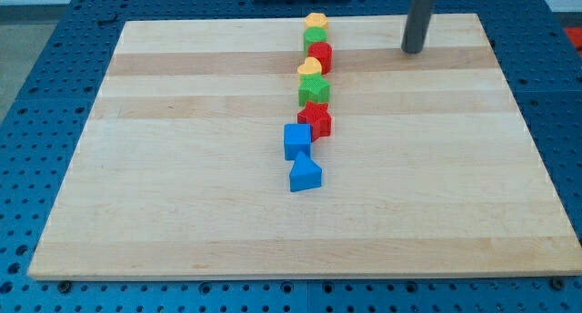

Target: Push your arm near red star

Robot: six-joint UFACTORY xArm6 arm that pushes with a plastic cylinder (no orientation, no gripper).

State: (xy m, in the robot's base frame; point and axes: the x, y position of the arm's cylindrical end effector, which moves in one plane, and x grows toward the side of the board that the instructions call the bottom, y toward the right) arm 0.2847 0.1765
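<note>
My tip is parked near the board's top right corner, touching nothing (no fingers on this rig, just a plain rod, so no open/closed state to report). The red star sits well down and to the view's left of the tip, mid-chain, w/ a green block right above it and the blue cube touching below-left. The blocks are strung in one tight column, so imo I should come in from the star's open right side.

Pale wood board with lengthwise grain stripes, lying on blue perforated table visible on all sides. Dark fixture at view's top edge. Even, soft light.
</note>
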